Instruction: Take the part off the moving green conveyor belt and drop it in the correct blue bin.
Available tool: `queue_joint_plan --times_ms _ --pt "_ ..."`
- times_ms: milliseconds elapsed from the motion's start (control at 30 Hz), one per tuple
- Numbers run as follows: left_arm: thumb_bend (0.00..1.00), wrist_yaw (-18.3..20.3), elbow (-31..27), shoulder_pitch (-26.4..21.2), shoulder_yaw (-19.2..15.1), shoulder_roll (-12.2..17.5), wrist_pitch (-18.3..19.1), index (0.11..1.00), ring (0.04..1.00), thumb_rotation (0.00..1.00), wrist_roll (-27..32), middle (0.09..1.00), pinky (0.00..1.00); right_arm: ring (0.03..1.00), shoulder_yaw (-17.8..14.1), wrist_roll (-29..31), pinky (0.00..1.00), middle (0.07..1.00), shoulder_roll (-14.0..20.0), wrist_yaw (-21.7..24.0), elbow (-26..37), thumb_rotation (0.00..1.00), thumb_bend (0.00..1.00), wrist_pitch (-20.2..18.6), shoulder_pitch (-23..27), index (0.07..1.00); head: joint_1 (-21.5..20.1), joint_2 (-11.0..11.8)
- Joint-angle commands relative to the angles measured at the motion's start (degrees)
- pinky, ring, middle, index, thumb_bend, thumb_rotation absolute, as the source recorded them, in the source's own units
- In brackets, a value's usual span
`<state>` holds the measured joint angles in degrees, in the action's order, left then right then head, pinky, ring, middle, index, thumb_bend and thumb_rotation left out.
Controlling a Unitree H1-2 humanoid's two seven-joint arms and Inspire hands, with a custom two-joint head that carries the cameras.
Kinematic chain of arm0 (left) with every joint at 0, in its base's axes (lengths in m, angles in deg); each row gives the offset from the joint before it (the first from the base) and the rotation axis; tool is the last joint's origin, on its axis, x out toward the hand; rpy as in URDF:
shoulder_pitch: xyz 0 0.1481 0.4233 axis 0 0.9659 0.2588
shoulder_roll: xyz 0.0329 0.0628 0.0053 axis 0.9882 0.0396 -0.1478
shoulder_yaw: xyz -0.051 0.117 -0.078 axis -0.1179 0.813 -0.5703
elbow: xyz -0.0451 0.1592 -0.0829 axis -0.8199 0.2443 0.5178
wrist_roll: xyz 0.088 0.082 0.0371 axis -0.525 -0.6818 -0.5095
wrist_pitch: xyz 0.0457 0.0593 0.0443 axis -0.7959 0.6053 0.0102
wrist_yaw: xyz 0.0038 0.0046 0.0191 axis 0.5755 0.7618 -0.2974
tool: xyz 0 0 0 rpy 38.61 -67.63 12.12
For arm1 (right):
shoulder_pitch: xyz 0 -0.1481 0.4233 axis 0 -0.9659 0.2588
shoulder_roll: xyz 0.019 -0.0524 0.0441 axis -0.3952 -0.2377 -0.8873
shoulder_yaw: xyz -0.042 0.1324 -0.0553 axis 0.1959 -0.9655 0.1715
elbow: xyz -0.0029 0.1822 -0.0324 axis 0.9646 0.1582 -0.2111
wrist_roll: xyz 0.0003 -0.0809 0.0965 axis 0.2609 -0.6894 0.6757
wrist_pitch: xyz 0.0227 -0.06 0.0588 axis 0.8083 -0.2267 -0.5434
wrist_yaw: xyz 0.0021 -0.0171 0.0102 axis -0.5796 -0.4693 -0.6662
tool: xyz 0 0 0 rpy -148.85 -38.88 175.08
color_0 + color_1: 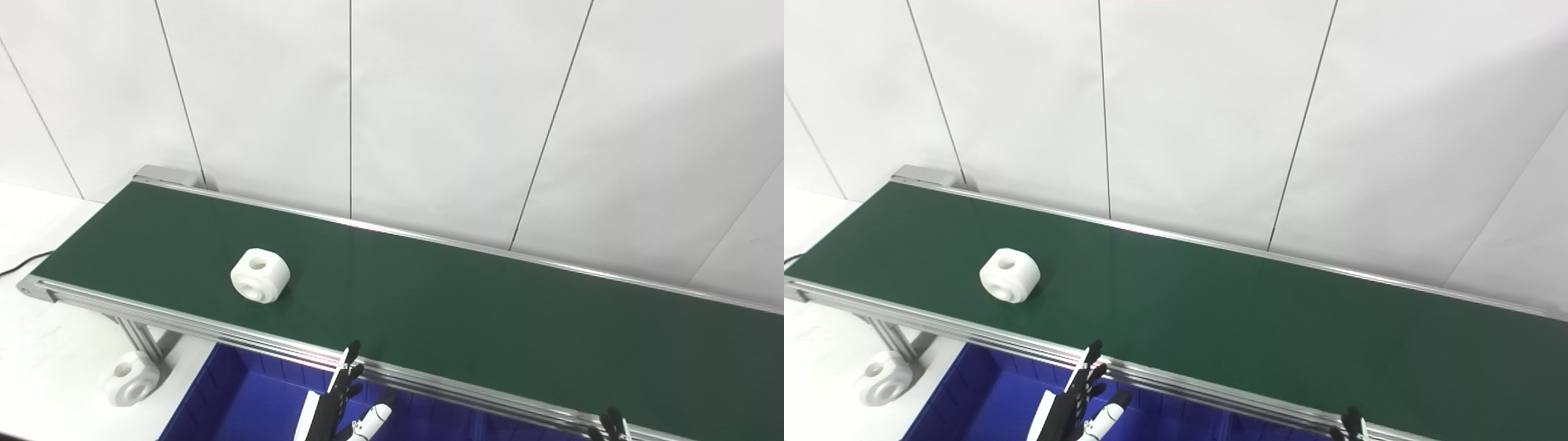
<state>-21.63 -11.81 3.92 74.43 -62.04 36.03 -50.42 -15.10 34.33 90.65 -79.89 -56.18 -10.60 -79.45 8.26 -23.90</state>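
Observation:
A white rounded part with a hole on top and one in its side lies on the green conveyor belt, toward the belt's left end. My left hand is low at the belt's near rail, over the blue bin, fingers straight and apart, holding nothing. It is to the right of the part and nearer to me. Only the fingertips of my right hand show at the bottom right edge. The right eye view shows the part the same way.
A second white part lies on the white table under the belt's left leg. A black cable runs at the far left. A white panelled wall stands behind the belt.

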Motion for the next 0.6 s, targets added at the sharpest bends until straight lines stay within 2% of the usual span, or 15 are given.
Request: queue_joint_plan --times_ms 0,167,367,467,567 --pt "0.34 -1.2 0.3 -0.8 3.2 -5.1 -2.7 0.979 0.923 0.59 -1.0 0.996 0.85 0.962 -0.4 0.4 1.0 0.996 0.4 0.9 1.3 1.0 0.74 2.6 0.8 1.0 0.9 0.0" --pt "0.4 -1.5 0.0 -1.3 3.6 -4.9 -2.7 0.961 0.932 0.63 -2.1 0.984 0.87 0.969 -0.5 0.7 1.0 1.0 0.7 1.1 1.0 1.0 0.7 3.1 1.0 1.0 2.1 0.2" --pt "0.48 -1.9 -1.2 -3.3 3.5 -2.7 -6.5 0.919 0.902 0.6 -4.7 0.943 0.82 0.977 -0.4 2.1 1.0 1.0 0.6 1.8 -0.5 1.0 0.69 3.8 1.8 1.0 1.8 0.4" --pt "0.5 -0.4 -2.9 -6.5 2.8 0.9 -8.3 0.912 0.901 0.54 -6.0 0.921 0.81 0.973 -0.1 1.0 1.0 1.0 0.5 1.5 -1.1 1.0 0.71 4.5 2.3 1.0 1.6 0.3" --pt "0.66 0.7 -5.6 -11.5 0.7 5.0 -8.2 0.885 0.862 0.53 -8.0 0.899 0.72 0.966 0.1 0.1 1.0 0.997 0.4 1.3 -1.6 1.0 0.73 4.8 2.7 1.0 1.5 0.1"
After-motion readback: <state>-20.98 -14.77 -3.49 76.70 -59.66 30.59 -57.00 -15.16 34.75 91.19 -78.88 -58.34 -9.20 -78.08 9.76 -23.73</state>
